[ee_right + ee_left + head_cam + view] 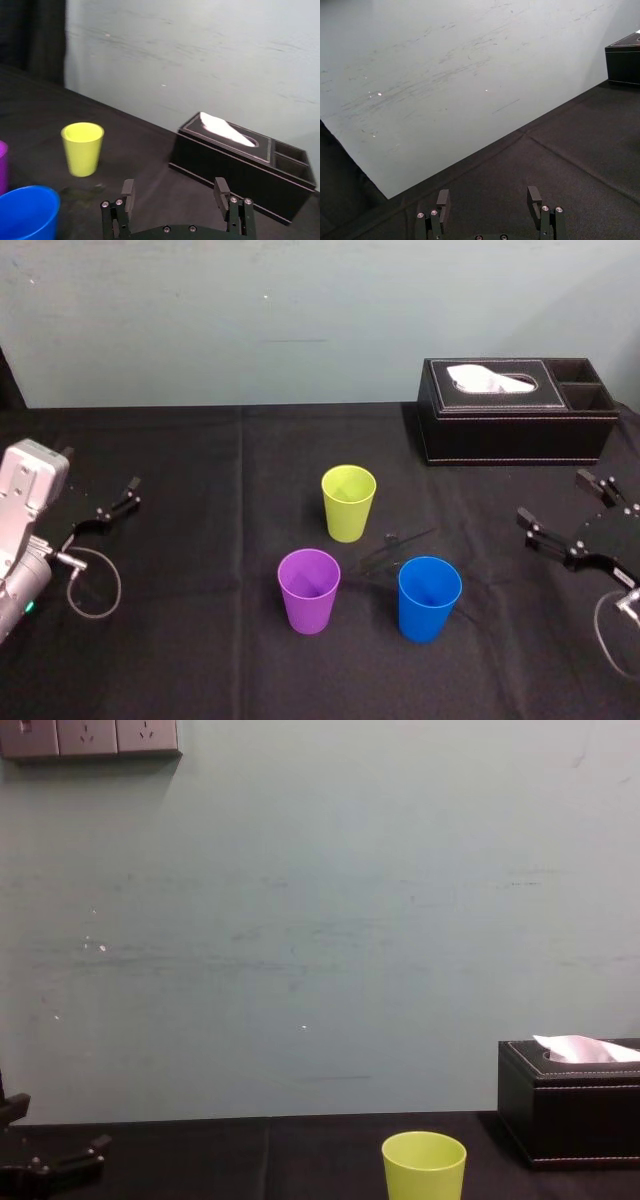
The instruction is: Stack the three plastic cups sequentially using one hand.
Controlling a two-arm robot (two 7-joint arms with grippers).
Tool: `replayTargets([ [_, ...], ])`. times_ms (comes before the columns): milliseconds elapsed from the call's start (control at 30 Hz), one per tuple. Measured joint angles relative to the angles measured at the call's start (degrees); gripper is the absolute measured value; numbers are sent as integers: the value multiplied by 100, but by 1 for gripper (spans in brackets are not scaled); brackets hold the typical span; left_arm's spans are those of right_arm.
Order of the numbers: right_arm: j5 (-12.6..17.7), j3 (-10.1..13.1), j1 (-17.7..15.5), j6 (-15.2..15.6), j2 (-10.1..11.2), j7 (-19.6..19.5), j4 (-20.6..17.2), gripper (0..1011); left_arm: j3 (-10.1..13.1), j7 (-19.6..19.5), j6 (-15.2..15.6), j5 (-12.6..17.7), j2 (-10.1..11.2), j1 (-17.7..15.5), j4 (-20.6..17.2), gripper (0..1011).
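Three plastic cups stand upright and apart on the black cloth. The yellow-green cup (349, 502) (82, 148) (424, 1166) is farthest back, the purple cup (309, 590) (2, 165) is front left, and the blue cup (429, 598) (27, 212) is front right. My right gripper (555, 498) (174, 187) hovers open at the table's right side, well right of the blue cup, with nothing between its fingers. At the far left edge my left gripper (118, 498) (488, 197) is open and empty.
A black tissue box (515, 410) (240, 165) (570, 1100) with a white tissue stands at the back right, behind the right gripper. A pale wall runs along the table's far edge. Black cloth covers the whole table (200, 570).
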Motion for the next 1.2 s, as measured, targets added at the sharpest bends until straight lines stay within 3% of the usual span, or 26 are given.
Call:
replayTargets([
  [200, 167, 160, -331, -296, 275, 607, -64, 1003, 0, 0, 0, 0, 0, 0, 0, 1011],
  [533, 167, 38, -459, -518, 432, 1453, 84, 1003, 0, 0, 0, 0, 0, 0, 0, 1011],
  [800, 221, -148, -350, -473, 331, 1993, 249, 1003, 0, 0, 0, 0, 0, 1, 0, 1011],
  [1200, -51, -295, -310, -294, 102, 2125, 261, 1003, 0, 0, 0, 0, 0, 0, 0, 1012],
])
